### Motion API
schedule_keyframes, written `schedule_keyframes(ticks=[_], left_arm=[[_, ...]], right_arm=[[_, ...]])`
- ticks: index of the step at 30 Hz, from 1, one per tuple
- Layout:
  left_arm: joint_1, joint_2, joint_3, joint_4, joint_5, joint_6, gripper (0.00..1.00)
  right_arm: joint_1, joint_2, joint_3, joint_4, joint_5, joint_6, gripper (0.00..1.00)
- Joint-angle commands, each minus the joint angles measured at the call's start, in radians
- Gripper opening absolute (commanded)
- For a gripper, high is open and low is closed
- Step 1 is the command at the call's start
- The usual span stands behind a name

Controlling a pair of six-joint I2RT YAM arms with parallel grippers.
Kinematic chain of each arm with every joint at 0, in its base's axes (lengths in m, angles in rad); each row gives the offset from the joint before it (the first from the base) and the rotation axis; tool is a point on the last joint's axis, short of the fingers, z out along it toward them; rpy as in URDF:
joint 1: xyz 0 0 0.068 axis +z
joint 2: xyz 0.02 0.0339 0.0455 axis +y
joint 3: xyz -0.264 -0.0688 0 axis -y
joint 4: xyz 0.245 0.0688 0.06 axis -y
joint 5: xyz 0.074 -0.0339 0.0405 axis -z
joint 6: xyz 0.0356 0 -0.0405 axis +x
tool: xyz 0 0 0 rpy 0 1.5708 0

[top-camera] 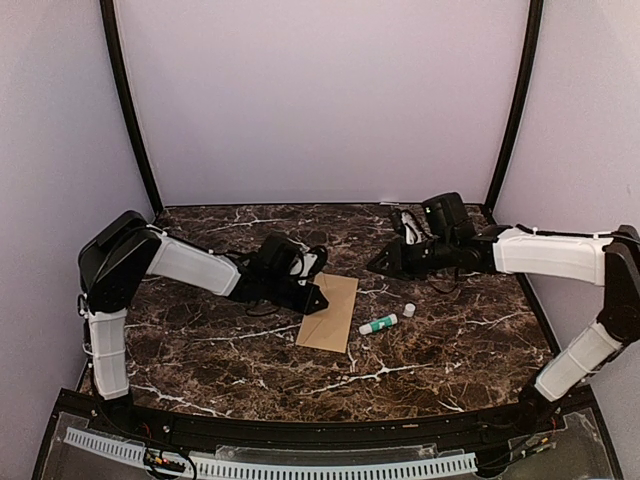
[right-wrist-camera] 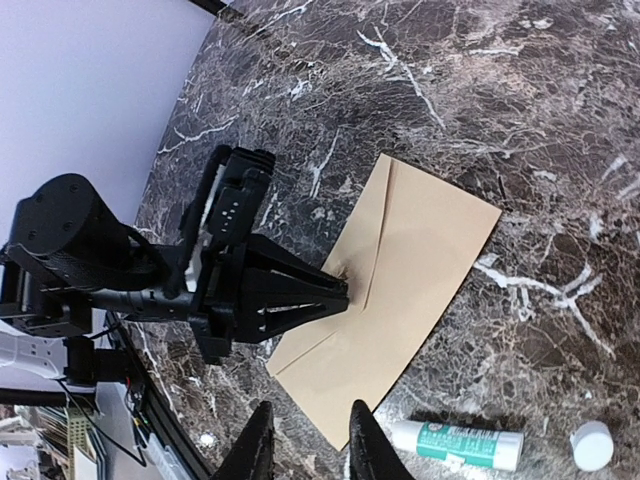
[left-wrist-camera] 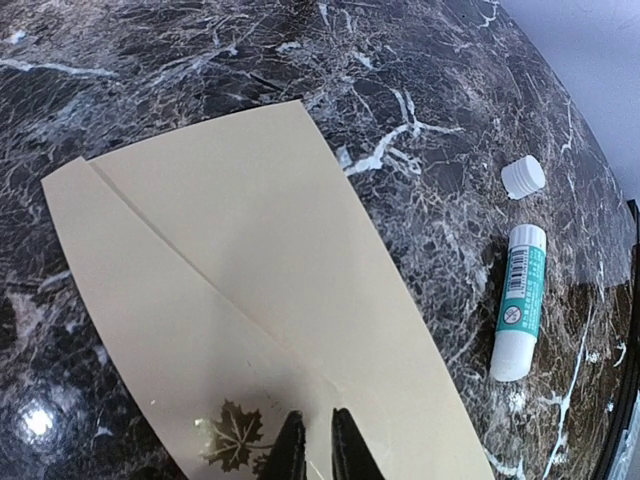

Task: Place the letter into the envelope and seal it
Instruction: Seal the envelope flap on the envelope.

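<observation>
The tan envelope (top-camera: 332, 318) lies flat on the marble table, flap folded down; it also shows in the left wrist view (left-wrist-camera: 250, 250) and the right wrist view (right-wrist-camera: 430, 250). My left gripper (top-camera: 322, 298) is slightly open, with its tips down on the flap's point (right-wrist-camera: 343, 291). In its own view the fingers (left-wrist-camera: 318, 450) stand close together beside a dark maple-leaf mark (left-wrist-camera: 232, 448). My right gripper (top-camera: 376, 265) is open and empty (right-wrist-camera: 308, 445), hovering off the envelope's far right side. No letter is in view.
An uncapped glue stick (top-camera: 378, 324) lies just right of the envelope, seen also from both wrists (left-wrist-camera: 520, 300) (right-wrist-camera: 460, 443). Its white cap (top-camera: 409, 310) stands a little beyond it (left-wrist-camera: 524, 177) (right-wrist-camera: 592, 445). Purple walls enclose the table.
</observation>
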Motion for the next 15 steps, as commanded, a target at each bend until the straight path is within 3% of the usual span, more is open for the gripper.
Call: schedule_keyframes(ticks=[1, 4, 15], left_arm=[[-0.004, -0.109, -0.055, -0.029, -0.016, 0.000, 0.10], [-0.003, -0.128, -0.084, -0.018, -0.001, -0.003, 0.11], [-0.003, -0.119, -0.164, 0.034, 0.055, -0.045, 0.10]], right_arm=[[0.034, 0.080, -0.011, 0.126, 0.020, 0.009, 0.18], [0.061, 0.133, 0.003, 0.183, 0.014, 0.012, 0.10], [0.141, 0.354, 0.111, 0.270, -0.024, 0.019, 0.00]])
